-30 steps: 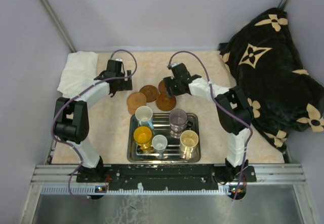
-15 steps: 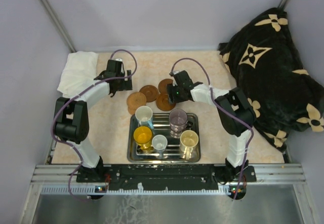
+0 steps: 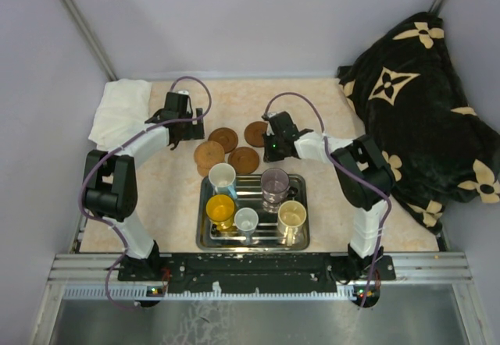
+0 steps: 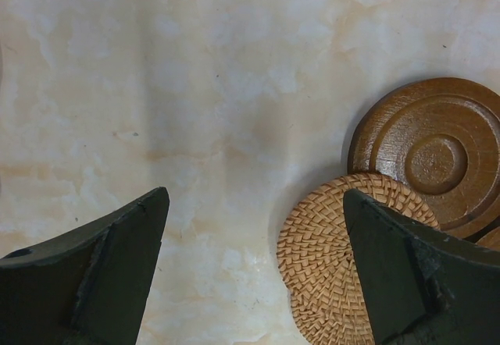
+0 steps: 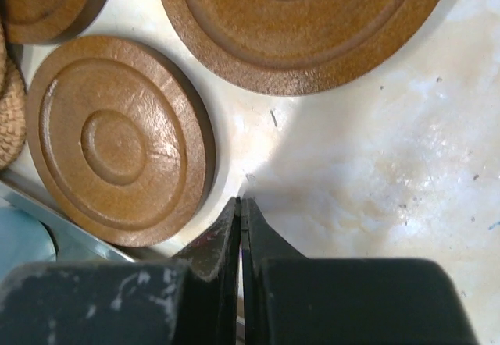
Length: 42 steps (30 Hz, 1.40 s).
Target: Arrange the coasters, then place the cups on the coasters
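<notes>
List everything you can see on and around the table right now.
wooden coasters: three, reddish-brown, on the table beyond the tray
woven coaster: one, tan, left of that group, overlapping a wooden one's edge
cups: five (yellow, small grey-white, cream, purplish-grey, light blue), all in the tray
tray: one, steel, near centre
cloth: one, white, far-left corner
blanket: one, black with beige flowers, right side
table: one, beige marbled
left tool: open, empty, left of the coasters
right tool: shut, empty, beside the wooden coaster nearest the tray
</notes>
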{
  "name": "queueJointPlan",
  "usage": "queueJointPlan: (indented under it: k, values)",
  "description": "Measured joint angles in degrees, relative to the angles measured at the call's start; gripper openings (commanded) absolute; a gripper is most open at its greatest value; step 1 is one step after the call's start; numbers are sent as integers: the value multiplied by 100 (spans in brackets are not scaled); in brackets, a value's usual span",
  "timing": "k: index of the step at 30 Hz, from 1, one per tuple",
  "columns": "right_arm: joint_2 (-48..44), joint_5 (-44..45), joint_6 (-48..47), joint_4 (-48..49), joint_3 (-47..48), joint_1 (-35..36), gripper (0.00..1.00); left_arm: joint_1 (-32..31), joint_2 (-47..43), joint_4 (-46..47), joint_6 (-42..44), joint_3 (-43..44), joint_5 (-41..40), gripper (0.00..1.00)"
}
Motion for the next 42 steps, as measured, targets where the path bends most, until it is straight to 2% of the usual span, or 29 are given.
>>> queueJointPlan:
  k: [3,9,13,15,22,28,34,42]
  values:
    - [-15,33,-35,-4,-39,7,2,0,0,-4,-26,0,7,98]
    - [-136,256,-245,-214,-28,50,28,0,-4,33,-118,-142,42,98]
    - [-330,535,-404,-501,153,103,34,0,-26,37,-162,-151,227,98]
    - [-433,660,-485,-597,326,116,31,0,-74,39,-186,-151,323,98]
    - [-341,933,-859,-861,1493,118,0,0,-227,151,-243,-133,531,96]
    - [960,898,-1113,-1001,3143,68,0,0,166,262,-236,404,772,93]
    - [2671,664,-1176,-2151,5383,-85,0,-31,859,-111,-170,1504,1141,91]
    - [2857,50,-726,-3060,5869,-831,0,-68,1119,-1303,-61,2758,1554,83]
